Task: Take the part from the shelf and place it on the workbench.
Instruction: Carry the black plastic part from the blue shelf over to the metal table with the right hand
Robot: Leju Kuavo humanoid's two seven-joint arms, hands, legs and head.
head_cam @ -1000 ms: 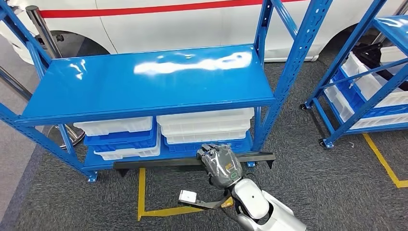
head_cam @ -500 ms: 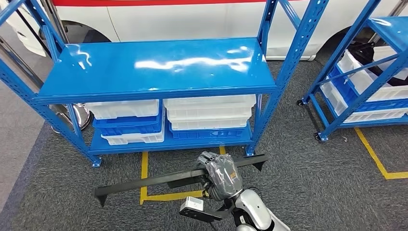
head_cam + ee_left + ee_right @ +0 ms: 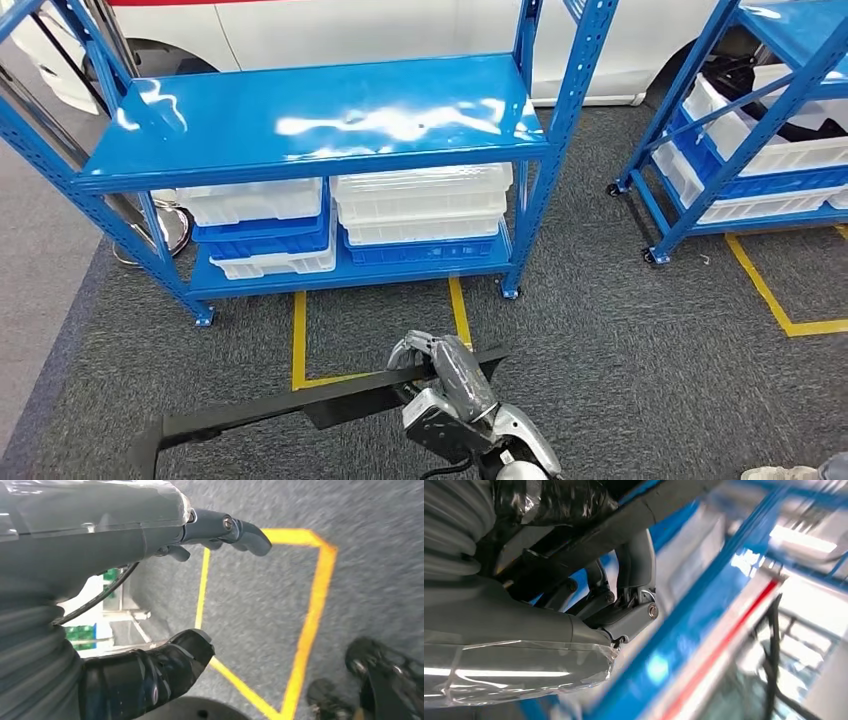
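One long black bar-shaped part point(image 3: 300, 405) held above the grey carpeted floor point(image 3: 620, 330), clear of the blue metal shelf unit point(image 3: 310, 120), slanting down toward the left. Right hand point(image 3: 445, 375) wrapped around its right portion, fingers point(image 3: 634, 570) curled over the dark bar. Left hand point(image 3: 150, 580) hanging over the carpet and yellow floor tape point(image 3: 310, 615), thumb and fingers apart, nothing between them. White and blue plastic bins point(image 3: 350, 220) stacked on the lowest shelf.
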